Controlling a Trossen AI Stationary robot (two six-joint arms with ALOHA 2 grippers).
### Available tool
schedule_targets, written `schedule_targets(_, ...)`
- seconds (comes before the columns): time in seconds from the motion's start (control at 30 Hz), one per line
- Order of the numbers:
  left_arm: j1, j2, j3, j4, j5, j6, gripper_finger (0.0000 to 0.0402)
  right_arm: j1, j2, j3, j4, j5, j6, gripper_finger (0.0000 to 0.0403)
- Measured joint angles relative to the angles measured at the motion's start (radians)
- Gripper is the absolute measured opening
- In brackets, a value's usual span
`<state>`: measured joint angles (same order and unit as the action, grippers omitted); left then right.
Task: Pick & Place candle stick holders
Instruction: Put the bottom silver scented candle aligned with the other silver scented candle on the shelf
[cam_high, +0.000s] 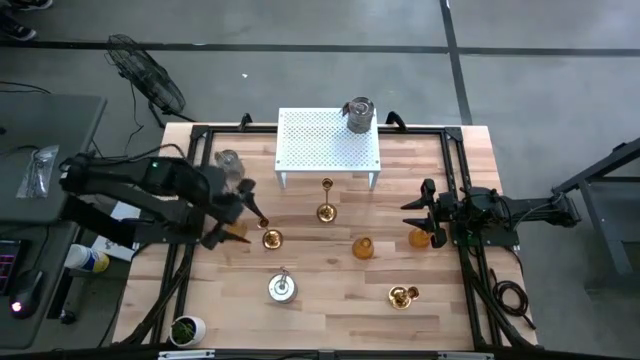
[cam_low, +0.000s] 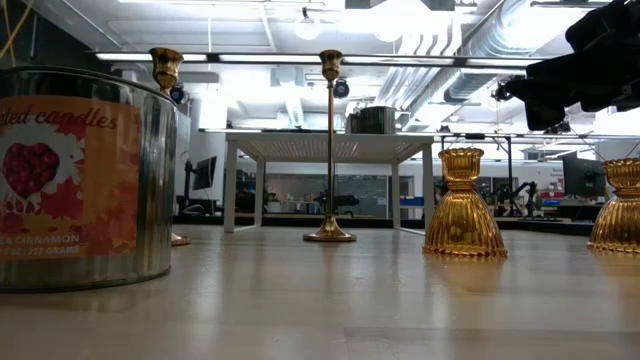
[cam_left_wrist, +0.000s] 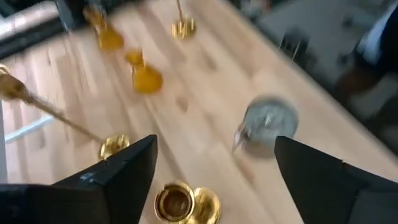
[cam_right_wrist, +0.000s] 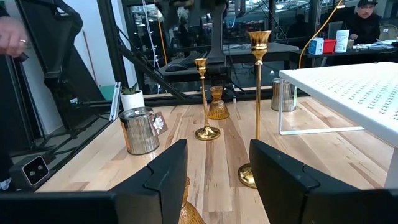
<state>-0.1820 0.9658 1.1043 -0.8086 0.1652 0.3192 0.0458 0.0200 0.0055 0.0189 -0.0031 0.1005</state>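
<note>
The left claw stands wide above the short gold holder, which sits on the desk just beside it, apparently released. Lift straight up, clear of the stem. The right claw waits half-open.

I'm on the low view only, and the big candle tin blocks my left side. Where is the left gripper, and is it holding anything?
Observer: The left gripper hangs over the short gold holder, jaws open and empty.
Operator: And the dark arm at my upper right?
Observer: That is the right gripper, over the amber holder. Its jaws are open, and the holder's top shows low between them.
Operator: Is anything too close to the front edge for me to see?
Observer: Yes, another gold holder stands near the front edge, right of the candle tin.
</note>
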Motion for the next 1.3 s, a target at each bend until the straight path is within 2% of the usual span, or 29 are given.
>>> schedule_targets(0.17, -0.099, 0.116, 0.016, -0.032, -0.164, 0.004, 0.0368, 0.000, 0.000, 0.000, 0.000, 0.000, 0.000, 0.0165)
schedule_targets(0.3, -0.172, 0.217, 0.016, -0.024, -0.229, -0.010, 0.0396, 0.000, 0.000, 0.000, 0.000, 0.000, 0.000, 0.0165)
schedule_targets(0.5, -0.226, 0.326, 0.059, -0.005, -0.221, -0.083, 0.0399, 0.000, 0.000, 0.000, 0.000, 0.000, 0.000, 0.0165)
schedule_targets(0.8, -0.258, 0.483, 0.120, -0.009, -0.169, -0.063, 0.0400, 0.000, 0.000, 0.000, 0.001, 0.000, 0.000, 0.0165)
schedule_targets(0.9, -0.271, 0.532, 0.134, -0.004, -0.167, -0.099, 0.0400, 0.000, 0.000, 0.000, 0.001, 0.000, 0.000, 0.0165)
schedule_targets(1.1, -0.296, 0.588, 0.149, -0.009, -0.164, -0.195, 0.0400, 0.000, 0.003, 0.000, 0.004, 0.001, 0.000, 0.0165)
schedule_targets(1.3, -0.332, 0.622, 0.148, -0.006, -0.155, -0.226, 0.0400, 0.000, 0.009, 0.000, 0.006, 0.001, 0.000, 0.0165)
